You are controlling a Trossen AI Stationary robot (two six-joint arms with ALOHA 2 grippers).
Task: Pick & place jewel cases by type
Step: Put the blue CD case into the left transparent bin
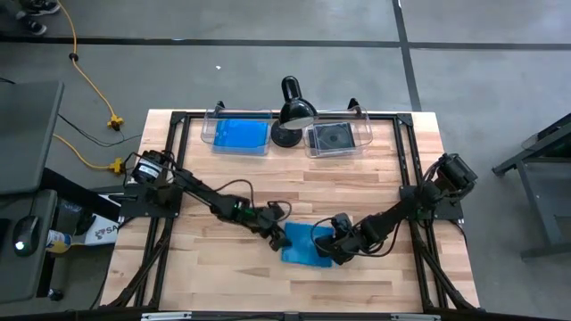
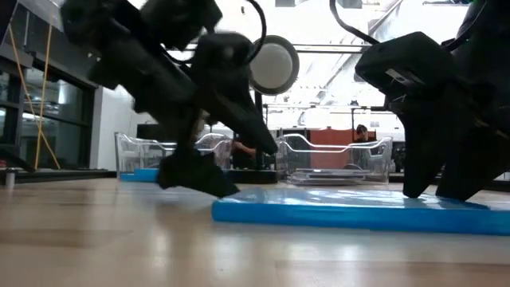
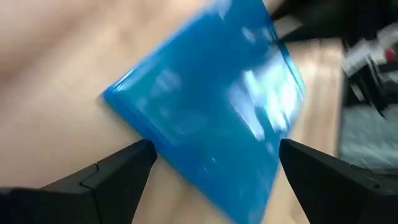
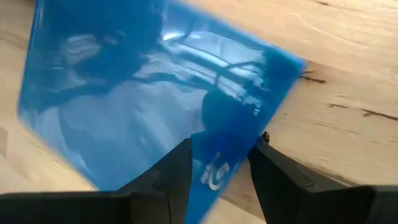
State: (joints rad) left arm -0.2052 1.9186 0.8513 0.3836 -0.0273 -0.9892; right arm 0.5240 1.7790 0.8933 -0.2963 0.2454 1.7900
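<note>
The bench [image 1: 375, 169] runs pale and wooden under me, and near its front edge a blue jewel case [image 1: 304, 245] lies flat. At the back stand two clear bins: the left bin [image 1: 237, 134] holds blue cases, the right bin [image 1: 337, 138] a dark one. My left hand [image 1: 277, 237] gapes wide at the case's left corner, gripping nothing. My right hand [image 1: 335, 250] is part open at the case's right edge.
</note>
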